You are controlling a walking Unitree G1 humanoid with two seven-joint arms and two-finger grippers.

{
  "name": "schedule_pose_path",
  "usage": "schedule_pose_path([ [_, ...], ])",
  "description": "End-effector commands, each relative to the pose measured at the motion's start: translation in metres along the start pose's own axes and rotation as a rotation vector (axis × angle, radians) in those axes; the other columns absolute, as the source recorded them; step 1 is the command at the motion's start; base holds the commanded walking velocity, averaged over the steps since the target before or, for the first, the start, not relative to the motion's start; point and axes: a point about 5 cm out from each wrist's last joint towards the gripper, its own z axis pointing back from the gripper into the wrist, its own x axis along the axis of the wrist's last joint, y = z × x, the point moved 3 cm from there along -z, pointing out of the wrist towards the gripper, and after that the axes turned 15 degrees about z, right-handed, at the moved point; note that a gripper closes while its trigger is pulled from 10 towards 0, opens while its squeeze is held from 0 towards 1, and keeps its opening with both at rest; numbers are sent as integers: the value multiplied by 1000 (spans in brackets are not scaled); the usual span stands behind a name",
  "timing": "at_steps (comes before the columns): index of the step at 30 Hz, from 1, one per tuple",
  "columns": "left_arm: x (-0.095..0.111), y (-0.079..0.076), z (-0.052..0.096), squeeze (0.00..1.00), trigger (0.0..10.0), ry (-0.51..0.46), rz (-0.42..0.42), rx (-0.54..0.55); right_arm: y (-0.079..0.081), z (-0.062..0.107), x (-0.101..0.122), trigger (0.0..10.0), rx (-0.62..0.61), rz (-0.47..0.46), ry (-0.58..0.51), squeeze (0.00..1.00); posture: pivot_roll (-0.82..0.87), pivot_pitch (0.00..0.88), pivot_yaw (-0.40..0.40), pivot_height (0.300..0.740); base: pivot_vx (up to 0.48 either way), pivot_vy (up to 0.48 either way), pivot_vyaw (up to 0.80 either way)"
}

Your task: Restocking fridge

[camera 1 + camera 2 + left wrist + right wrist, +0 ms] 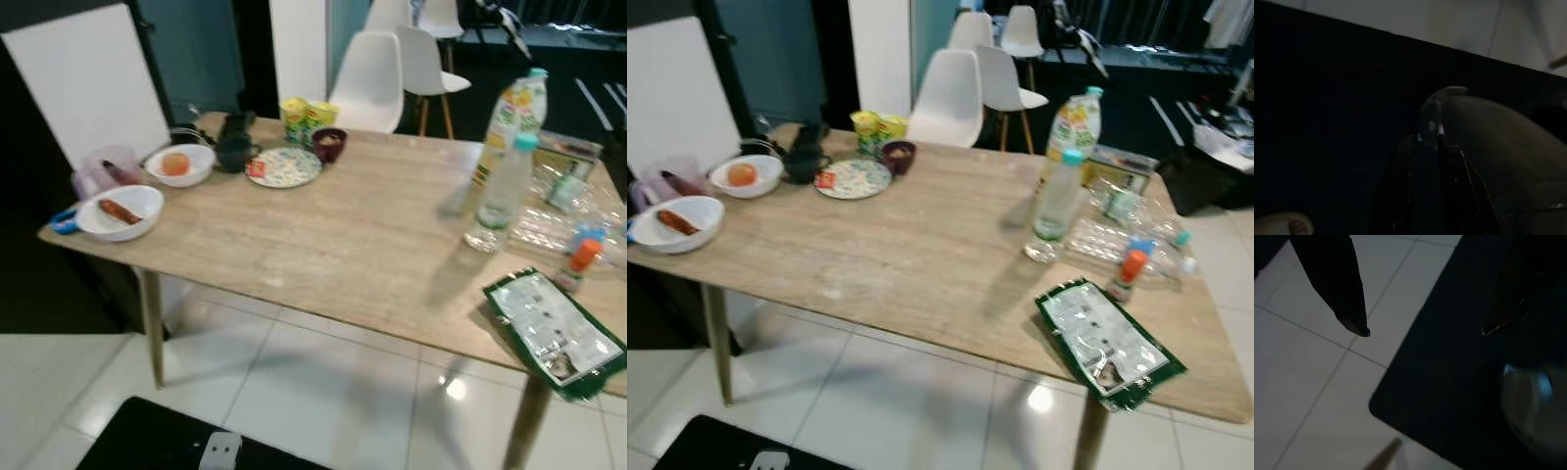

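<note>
On the wooden table [333, 245] a clear water bottle [502, 196] with a teal cap stands at the right. Behind it is a taller juice bottle [515, 113] with a yellow label. A green packet [554, 333] lies flat at the near right edge, next to a small orange-capped bottle [580, 262]. Both arms hang low, away from the table. My right gripper [1425, 332] is open above white floor tiles and a black mat [1474, 396]. In the dark left wrist view my left gripper [1427, 139] has its fingers close together, holding nothing.
At the table's left end are a white bowl with a sausage [121, 211], a white bowl with an orange fruit [178, 164], a patterned plate [283, 166], a dark mug [234, 152], a small dark bowl [328, 143] and yellow cartons [306, 117]. White chairs [377, 83] stand behind. Crumpled plastic [578, 211] lies far right.
</note>
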Motion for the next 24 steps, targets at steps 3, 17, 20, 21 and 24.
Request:
schedule_pose_path([
  [3,-7,-3,0,0,10000,22,9,-18,-2,0,-7,10000,-6,2,32,0,30,0,-4,740,0,-305,0],
  [17,-8,-9,-2,0,10000,18,17,-39,-30,4,-32,10000,-122,-88,157,0,30,0,-10,740,0,0,0],
  [20,-9,-10,-2,0,10000,19,17,-42,-41,6,-40,10000,-166,-141,189,0,30,0,-11,740,0,0,0],
  [21,-9,-10,-2,0,10000,20,16,-43,-53,9,-48,10000,-213,-205,215,0,30,0,-10,740,0,0,0],
  [24,-10,-11,-2,0,10000,20,15,-46,-73,14,-60,10000,-293,-300,250,0,29,0,-12,740,0,0,0],
])
